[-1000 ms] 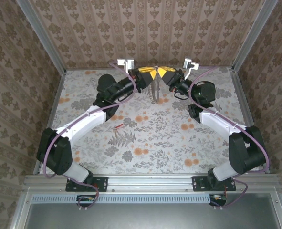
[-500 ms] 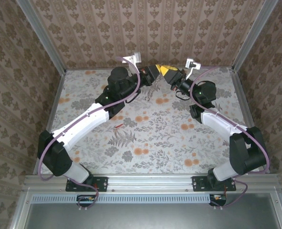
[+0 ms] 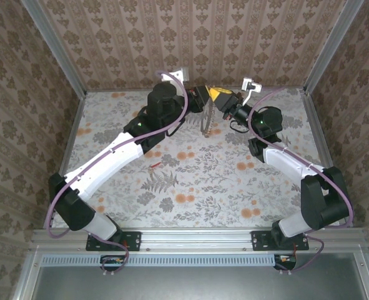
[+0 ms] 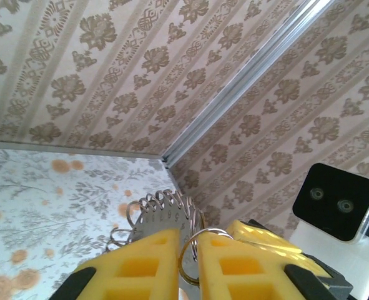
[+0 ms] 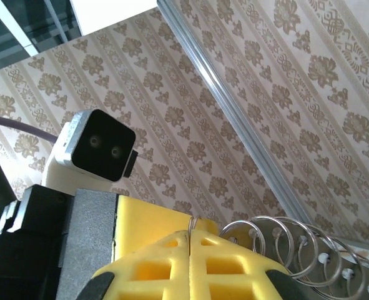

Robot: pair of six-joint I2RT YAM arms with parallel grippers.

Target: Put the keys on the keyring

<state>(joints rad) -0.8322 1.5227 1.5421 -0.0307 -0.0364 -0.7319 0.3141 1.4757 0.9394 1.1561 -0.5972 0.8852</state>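
Your left hand (image 4: 193, 242) is up at the middle of the surface's (image 3: 234, 187) far edge. Its yellow fingers (image 4: 150, 265) are almost pressed together and pinch the keyring (image 4: 162, 209). In the left wrist view a loop of the wire runs through the thin gap between them, and the fringe of small coils fans out just above. Your right hand (image 5: 189, 240) meets it from the other side, the two hands nearly tip to tip. Its fingers are pressed tight together, with a thin wire of the same ring caught in the seam and the coils spreading to its right. From above, the ring hangs down between the two hands. The red-headed key (image 3: 154, 165) lies flat on the surface, left of centre and well apart from the ring.
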